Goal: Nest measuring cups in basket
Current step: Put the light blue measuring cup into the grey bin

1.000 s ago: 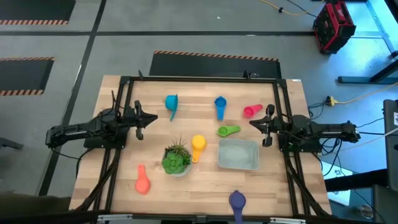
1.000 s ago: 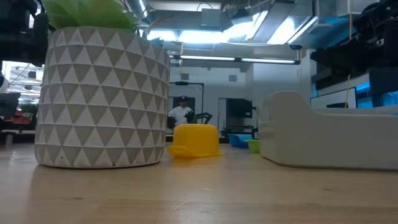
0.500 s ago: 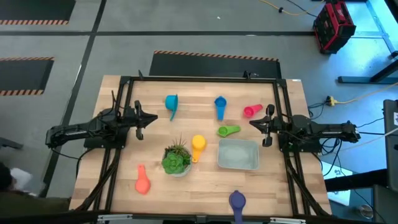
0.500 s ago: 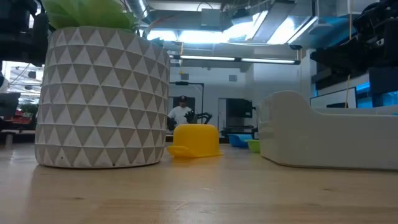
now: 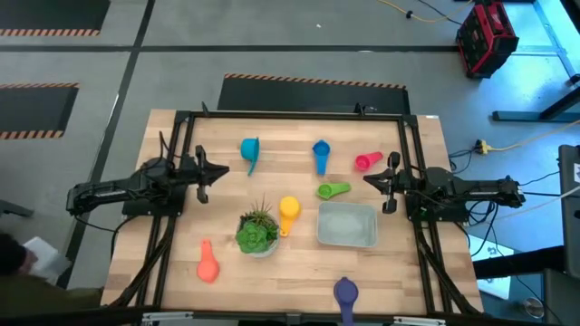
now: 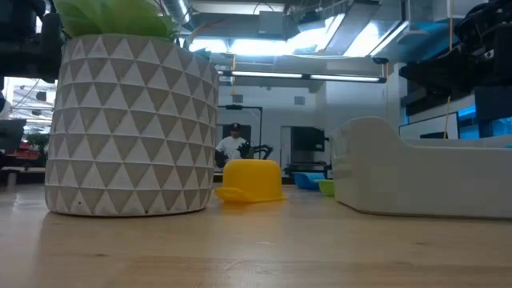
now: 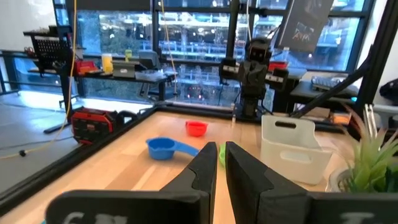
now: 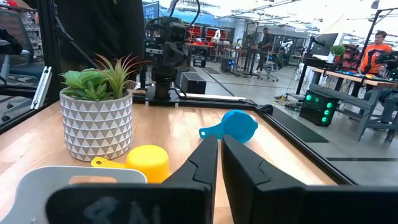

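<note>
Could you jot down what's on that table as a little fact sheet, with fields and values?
Basket: opaque bin, nothing in it
Cups on table: teal, blue, red, green, yellow, orange, purple
Plant: potted plant, beside the yellow cup
Left gripper: shut, holding nothing
Right gripper: shut, holding nothing
Cups nested: none

A robotics lab or workshop: a framed wooden worktop (image 5: 299, 272) on grey concrete floor with hazard-striped mats (image 5: 313, 81), workbenches (image 8: 348, 78), a red toolbox (image 5: 487, 38), people (image 8: 377, 53) beyond.
</note>
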Controlling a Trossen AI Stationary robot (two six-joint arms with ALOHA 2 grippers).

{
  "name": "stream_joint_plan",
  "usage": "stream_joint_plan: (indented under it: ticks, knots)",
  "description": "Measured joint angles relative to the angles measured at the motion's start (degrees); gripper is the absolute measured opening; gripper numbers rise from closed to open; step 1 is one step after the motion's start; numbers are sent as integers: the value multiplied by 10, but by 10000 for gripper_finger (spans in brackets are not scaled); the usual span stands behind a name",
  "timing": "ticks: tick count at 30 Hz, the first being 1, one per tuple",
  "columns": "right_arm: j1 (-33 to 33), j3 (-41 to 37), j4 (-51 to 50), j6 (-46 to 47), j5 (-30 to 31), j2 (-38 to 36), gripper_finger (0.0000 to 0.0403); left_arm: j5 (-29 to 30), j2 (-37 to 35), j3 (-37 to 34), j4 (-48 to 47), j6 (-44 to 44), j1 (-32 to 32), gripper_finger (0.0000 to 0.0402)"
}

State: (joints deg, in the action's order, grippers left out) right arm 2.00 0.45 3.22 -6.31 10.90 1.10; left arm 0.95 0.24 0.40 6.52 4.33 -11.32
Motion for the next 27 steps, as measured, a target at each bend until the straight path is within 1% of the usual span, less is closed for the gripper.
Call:
stream_joint_plan:
  ticks: [13,18,27]
  knots:
    - [0,0,0,0,0,0,28,-5,0,0,17,-4,0,28]
    - [0,0,0,0,0,0,28,-25,0,0,21,-4,0,28]
    - [0,0,0,0,0,0,28,-22,0,0,21,-10,0,28]
